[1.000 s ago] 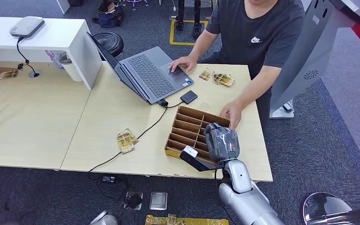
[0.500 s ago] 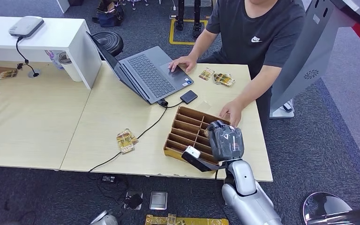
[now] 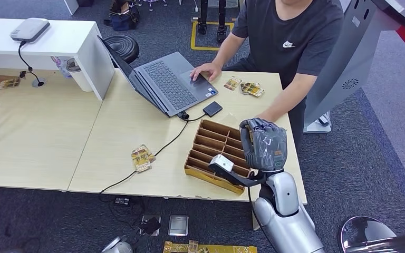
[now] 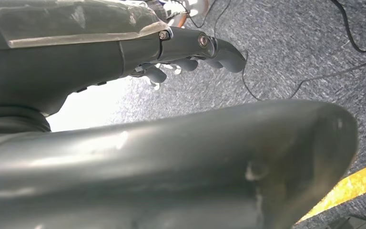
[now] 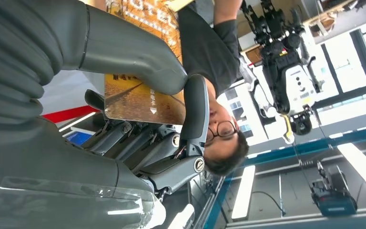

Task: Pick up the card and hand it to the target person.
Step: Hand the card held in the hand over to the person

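The right hand [image 3: 264,145] gripped the card [image 5: 143,100] between thumb and fingers, raised above the divided tray [image 3: 211,145] on the counter [image 3: 126,132]. The person [image 3: 295,37] stood at twelve o'clock. Advisable: extend steadily and present the card's free edge. The left hand [image 4: 190,52] hung released.

Right hand [image 5: 138,119] fills the frame's near side: grey ribbed cover, thick thumb [image 5: 133,57], darker fingers [image 5: 195,112]. Card [image 5: 140,102], orange-brown w/ small white print, pinched btwn thumb and fingers. Just past it a person [image 5: 209,52] in dark T-shirt and glasses. Further back a dark-and-white robot rig [image 5: 286,71], windows, long ceiling lights.
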Motion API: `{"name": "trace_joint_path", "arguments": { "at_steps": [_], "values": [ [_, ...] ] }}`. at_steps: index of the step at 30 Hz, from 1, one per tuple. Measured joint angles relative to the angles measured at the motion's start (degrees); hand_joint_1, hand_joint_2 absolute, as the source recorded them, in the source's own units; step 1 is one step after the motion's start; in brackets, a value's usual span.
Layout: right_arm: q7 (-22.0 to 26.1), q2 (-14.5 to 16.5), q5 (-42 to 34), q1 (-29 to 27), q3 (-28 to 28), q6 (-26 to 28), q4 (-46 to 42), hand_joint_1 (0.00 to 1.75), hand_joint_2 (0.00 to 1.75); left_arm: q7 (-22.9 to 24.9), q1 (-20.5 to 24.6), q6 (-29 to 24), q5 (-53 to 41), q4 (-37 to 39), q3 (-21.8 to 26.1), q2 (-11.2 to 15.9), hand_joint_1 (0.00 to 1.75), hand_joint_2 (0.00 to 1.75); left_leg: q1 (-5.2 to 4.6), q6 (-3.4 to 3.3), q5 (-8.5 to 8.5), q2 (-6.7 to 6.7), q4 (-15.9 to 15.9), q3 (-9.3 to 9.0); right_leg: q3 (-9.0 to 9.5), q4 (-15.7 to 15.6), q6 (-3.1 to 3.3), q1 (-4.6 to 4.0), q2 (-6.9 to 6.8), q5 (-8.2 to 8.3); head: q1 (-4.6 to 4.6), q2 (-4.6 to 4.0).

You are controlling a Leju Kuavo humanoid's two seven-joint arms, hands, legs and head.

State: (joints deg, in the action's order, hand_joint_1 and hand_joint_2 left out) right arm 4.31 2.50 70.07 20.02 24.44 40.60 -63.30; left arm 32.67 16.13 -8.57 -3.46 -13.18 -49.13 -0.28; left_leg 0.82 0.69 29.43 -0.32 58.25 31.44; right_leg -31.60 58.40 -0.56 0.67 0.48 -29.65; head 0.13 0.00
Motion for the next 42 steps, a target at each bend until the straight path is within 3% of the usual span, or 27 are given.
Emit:
{"name": "trace_joint_path", "arguments": {
  "at_steps": [9,22,29,35,36,40,42],
  "values": [
    [0.0,1.6,0.8,8.0,-0.1,-0.5,4.7,1.75,1.75,0.0,0.9,1.7,-1.1,0.0,0.0,-0.3,0.0,0.0,0.0,0.0,-0.02,-0.01,0.0,0.01,-0.01,0.0,0.01,0.0,-0.01,0.03,-0.01,0.0],
    [-7.5,6.7,4.8,22.7,0.6,-1.4,24.8,1.75,1.75,1.6,3.6,2.4,-2.0,0.0,-0.6,-2.4,0.0,0.0,0.0,0.0,-0.03,-0.04,0.0,0.11,-0.09,0.0,0.0,0.0,-0.03,0.04,-0.03,0.0],
    [-9.3,10.5,5.5,25.6,2.0,-2.2,33.3,1.75,1.75,2.1,3.5,0.3,-0.7,0.0,-0.7,-3.1,0.0,0.0,0.01,0.0,-0.03,-0.04,0.0,0.14,-0.12,0.1,0.0,-0.01,-0.03,0.04,-0.06,0.0],
    [-10.1,11.9,5.2,26.1,3.0,-2.1,37.1,1.71,1.75,2.6,3.5,0.0,-0.7,0.0,-0.7,-3.5,0.0,0.0,0.0,0.0,-0.03,-0.04,0.0,0.14,-0.11,0.0,0.0,0.0,-0.03,0.04,0.03,0.0],
    [-10.2,12.0,5.1,26.1,3.2,-1.9,37.5,1.64,1.75,2.6,3.5,0.1,-0.7,0.0,-0.7,-3.5,0.0,0.0,0.0,0.0,-0.03,-0.04,0.0,0.14,-0.11,0.0,0.0,0.0,-0.03,0.04,0.04,0.0],
    [-10.4,12.2,5.0,26.1,3.8,-1.3,38.9,0.12,1.75,2.7,3.5,0.3,-0.8,0.0,-0.7,-3.7,0.0,0.0,0.0,0.0,-0.03,-0.04,0.0,0.14,-0.12,0.0,0.0,0.0,-0.03,0.04,0.05,0.0],
    [-10.5,12.2,5.2,26.1,4.2,-1.1,39.3,0.03,1.75,2.7,3.5,0.6,-0.8,0.0,-0.8,-3.7,0.0,0.0,0.0,0.0,-0.03,-0.04,0.0,0.13,-0.12,0.0,0.0,0.0,-0.03,0.04,0.02,0.0]
  ]
}}
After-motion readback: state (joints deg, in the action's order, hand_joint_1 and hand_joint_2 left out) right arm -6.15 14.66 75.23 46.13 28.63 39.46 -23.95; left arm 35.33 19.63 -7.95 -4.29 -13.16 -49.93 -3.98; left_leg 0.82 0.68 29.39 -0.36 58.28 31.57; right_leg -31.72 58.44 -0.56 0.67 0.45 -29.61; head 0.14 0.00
